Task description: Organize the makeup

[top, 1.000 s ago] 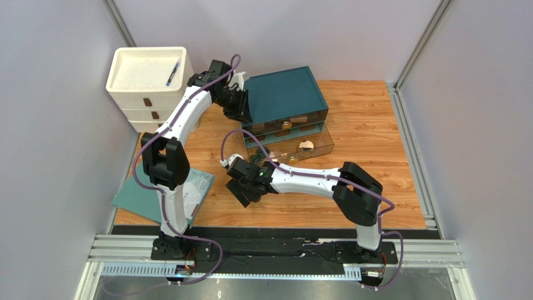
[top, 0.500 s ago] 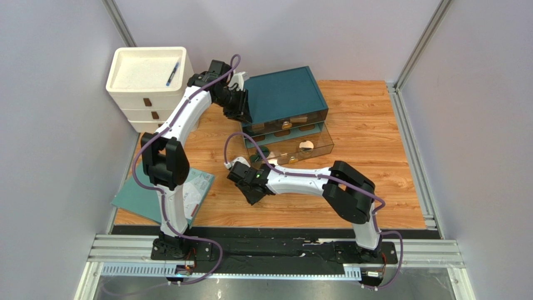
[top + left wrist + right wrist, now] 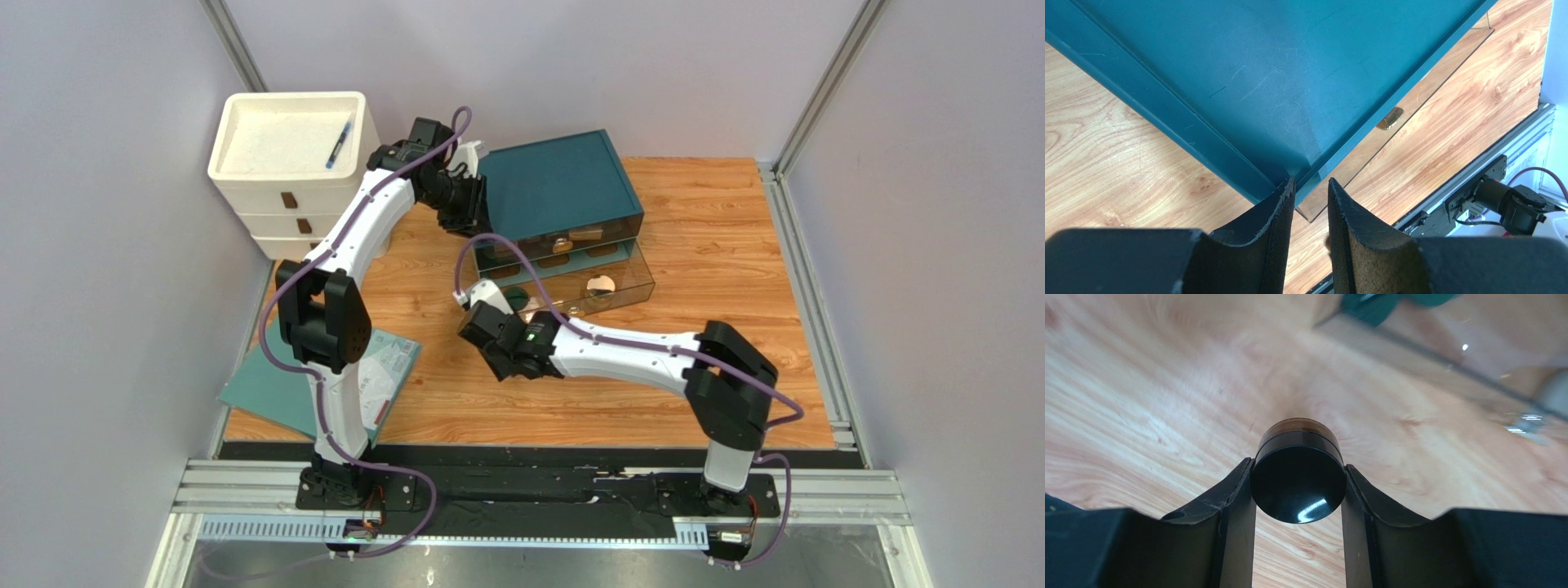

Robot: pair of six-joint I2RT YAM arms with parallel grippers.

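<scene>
My right gripper (image 3: 493, 339) (image 3: 1298, 471) is shut on a black round jar (image 3: 1298, 489) with a glossy lid, held over the wood floor just in front of the pulled-out clear lower drawer (image 3: 567, 294) (image 3: 1475, 349). That drawer holds a gold-rimmed compact (image 3: 600, 286) and a dark green disc (image 3: 519, 297). Tan items show in the upper drawer (image 3: 562, 244). My left gripper (image 3: 464, 211) (image 3: 1311, 184) sits at the front left corner of the teal organizer box (image 3: 555, 184) (image 3: 1260, 67), its jaws nearly together with nothing between them.
A white drawer unit (image 3: 288, 141) stands at the back left with a blue pen (image 3: 339, 143) on top. A teal booklet (image 3: 321, 380) lies at the front left beside the left arm. Grey walls and metal rails border the wooden table.
My right gripper has carried the black jar up and slightly right, from the front middle of the table toward the open lower drawer. The left arm has not moved.
</scene>
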